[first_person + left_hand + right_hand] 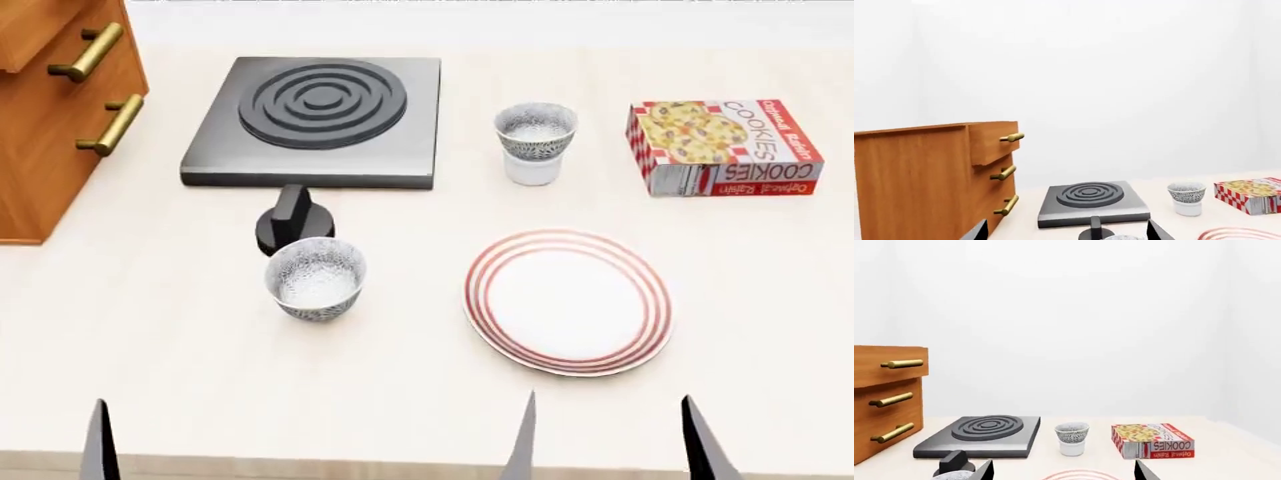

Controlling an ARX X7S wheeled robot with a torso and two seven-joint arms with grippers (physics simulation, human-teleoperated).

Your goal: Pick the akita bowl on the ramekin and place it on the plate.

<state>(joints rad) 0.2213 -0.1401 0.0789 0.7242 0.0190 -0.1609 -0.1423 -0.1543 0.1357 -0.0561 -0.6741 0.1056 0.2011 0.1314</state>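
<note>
The akita bowl (535,128), patterned black-grey on white, sits on the white ramekin (533,171) at the back of the counter, right of the stove. The plate (567,300), white with red rings, lies nearer me. My right gripper (610,440) is open at the front edge, just short of the plate, with nothing between its fingers. In the right wrist view the right gripper (1064,471) faces the plate (1081,475) and the far bowl (1072,432). My left gripper (1066,232) is open and empty; one of its fingers (98,440) shows at the front left.
A second patterned bowl (316,278) stands alone left of the plate, by a black knob (294,222). Behind it is a grey stove burner (318,120). A cookie box (721,146) lies at the back right. A wooden drawer cabinet (54,100) stands at the far left.
</note>
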